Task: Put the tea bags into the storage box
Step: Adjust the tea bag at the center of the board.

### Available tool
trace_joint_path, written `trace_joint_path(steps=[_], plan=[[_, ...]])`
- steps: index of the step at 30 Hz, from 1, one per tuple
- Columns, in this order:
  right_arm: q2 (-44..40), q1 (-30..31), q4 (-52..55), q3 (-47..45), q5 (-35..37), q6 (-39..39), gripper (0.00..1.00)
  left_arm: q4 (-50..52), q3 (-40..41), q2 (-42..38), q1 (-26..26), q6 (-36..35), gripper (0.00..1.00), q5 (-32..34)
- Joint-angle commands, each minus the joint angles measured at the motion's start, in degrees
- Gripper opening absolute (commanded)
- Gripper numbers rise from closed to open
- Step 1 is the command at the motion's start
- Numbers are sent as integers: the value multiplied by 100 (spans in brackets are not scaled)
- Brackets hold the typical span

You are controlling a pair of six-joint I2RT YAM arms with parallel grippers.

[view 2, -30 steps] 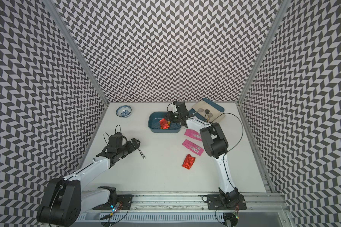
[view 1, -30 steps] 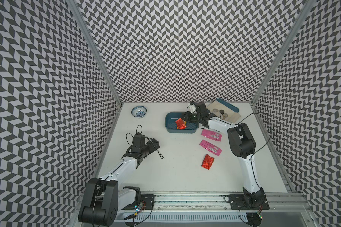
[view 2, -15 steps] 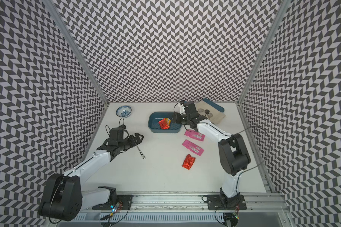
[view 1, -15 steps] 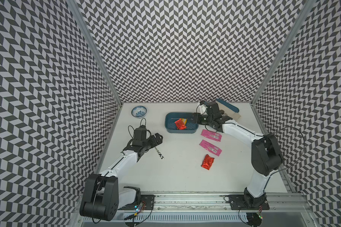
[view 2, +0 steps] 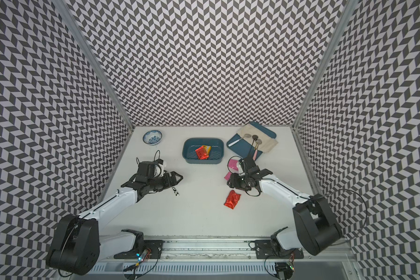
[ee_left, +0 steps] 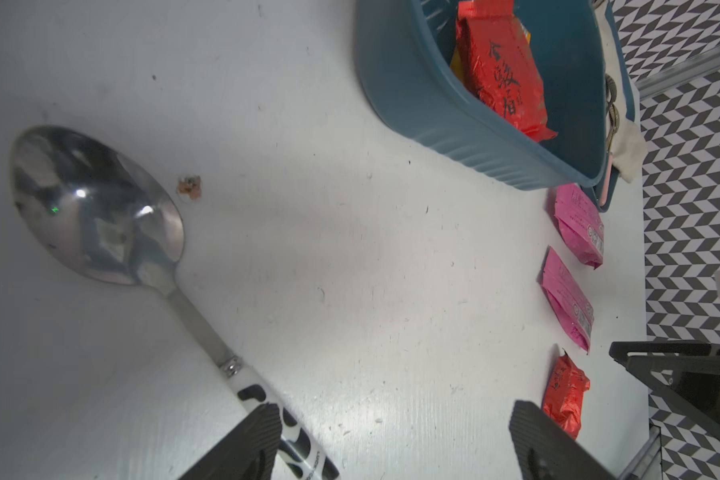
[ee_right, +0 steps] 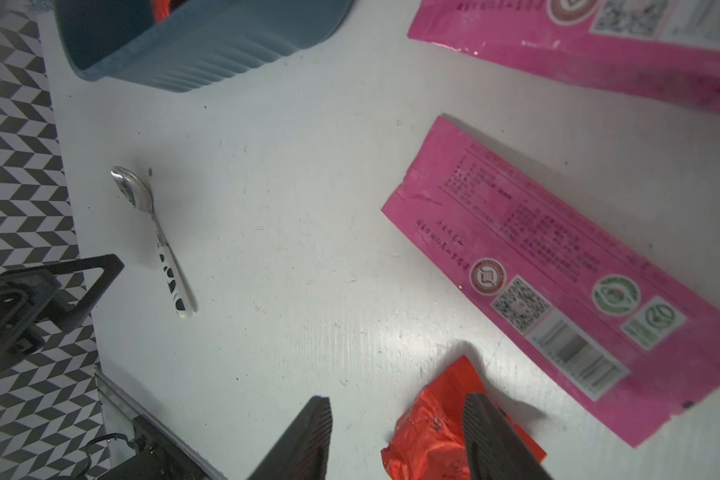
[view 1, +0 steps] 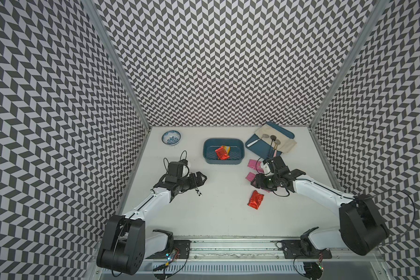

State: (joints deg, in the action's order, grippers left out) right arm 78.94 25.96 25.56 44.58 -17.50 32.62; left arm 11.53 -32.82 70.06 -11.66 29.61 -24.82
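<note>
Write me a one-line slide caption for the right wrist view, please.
Open right end effector near a red tea bag; two pink tea bags, storage box and spoon sit nearby.

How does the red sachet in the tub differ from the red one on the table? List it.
The boxed red sachet is already in the storage box; the loose red sachet is out on the table. The boxed one overlaps the yellow-orange sachet; the loose one lies alone. Both are crinkly, shiny red foil.
</note>
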Motion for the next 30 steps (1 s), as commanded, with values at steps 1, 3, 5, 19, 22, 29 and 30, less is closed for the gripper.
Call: trace_joint_path(steps=[1,3,5,19,22,29,30], plan=[[-209,-26,-54,-256,284,201,55,-109,38,-146,-29,-97,91,-222],[-261,-105,-43,-349,415,208,54,-106,-1,-152,-34,-72,91,-275],[-255,-239,-116,-454,387,175,54,-124,-62,-144,-29,-34,91,-287],[-539,-477,-1223,-1240,-1171,-438,50,12,-149,-239,-49,239,91,-8],[-702,-460,-1264,-1581,-1361,-432,52,-3,-8,-373,-48,278,91,47],[-1285,-413,-1107,-1934,-1543,-408,54,35,102,-367,-47,217,91,55],[-1350,-360,-1084,-1957,-1518,-398,54,34,102,-370,-52,209,91,56]])
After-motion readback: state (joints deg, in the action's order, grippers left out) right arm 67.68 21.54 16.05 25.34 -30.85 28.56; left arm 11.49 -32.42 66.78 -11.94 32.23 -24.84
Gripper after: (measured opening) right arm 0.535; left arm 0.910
